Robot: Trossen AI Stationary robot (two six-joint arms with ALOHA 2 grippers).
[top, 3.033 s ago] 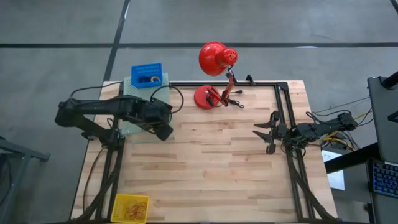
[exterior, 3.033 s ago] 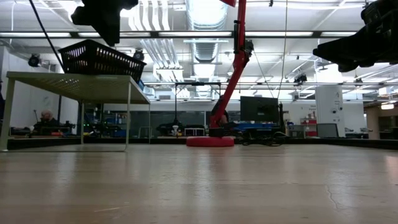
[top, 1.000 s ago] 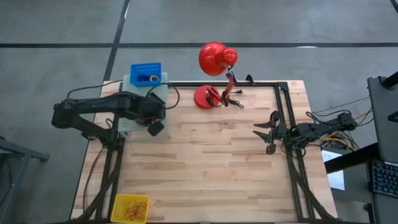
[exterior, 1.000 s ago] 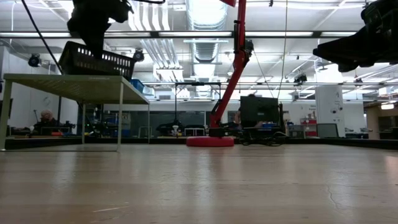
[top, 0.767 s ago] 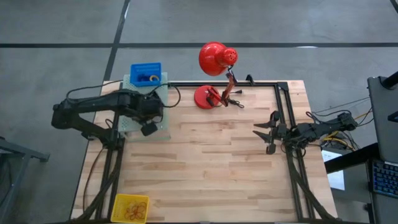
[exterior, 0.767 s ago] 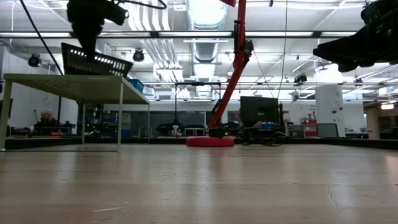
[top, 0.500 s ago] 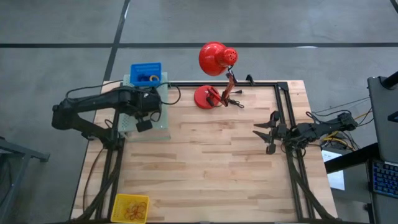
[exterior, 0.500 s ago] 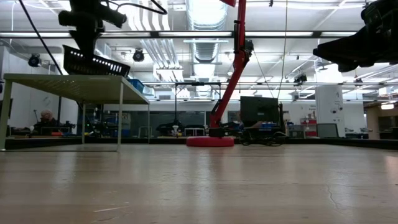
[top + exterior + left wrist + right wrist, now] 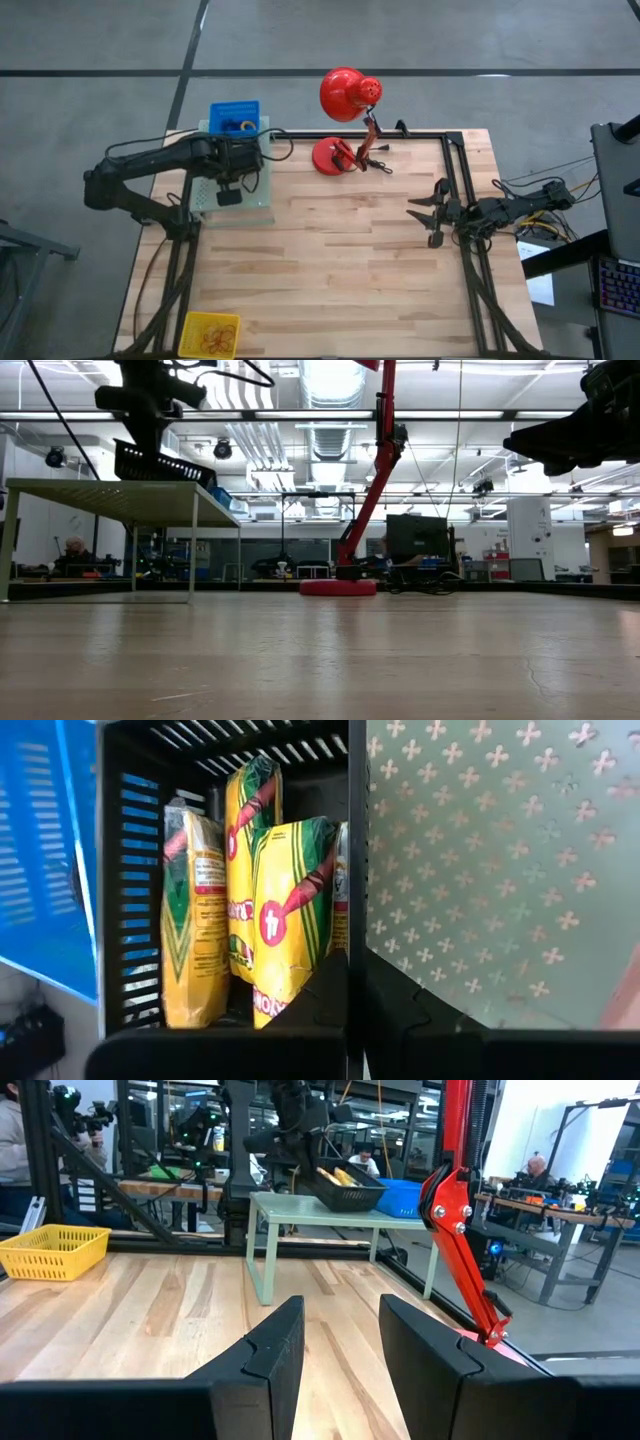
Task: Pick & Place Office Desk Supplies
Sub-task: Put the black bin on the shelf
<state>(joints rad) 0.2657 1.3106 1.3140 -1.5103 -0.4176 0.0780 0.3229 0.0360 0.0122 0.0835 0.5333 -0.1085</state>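
Wooden table (image 9: 340, 260) carries a green shelf (image 9: 255, 200); workshop benches behind.

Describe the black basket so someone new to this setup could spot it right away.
Start at the pale green perforated stand on the far left part of the wooden table. The black basket sits on top of it, gripped at its rim by the left claw. Unlike the blue bin beside it, it is black, slotted, and holds yellow crayon boxes.
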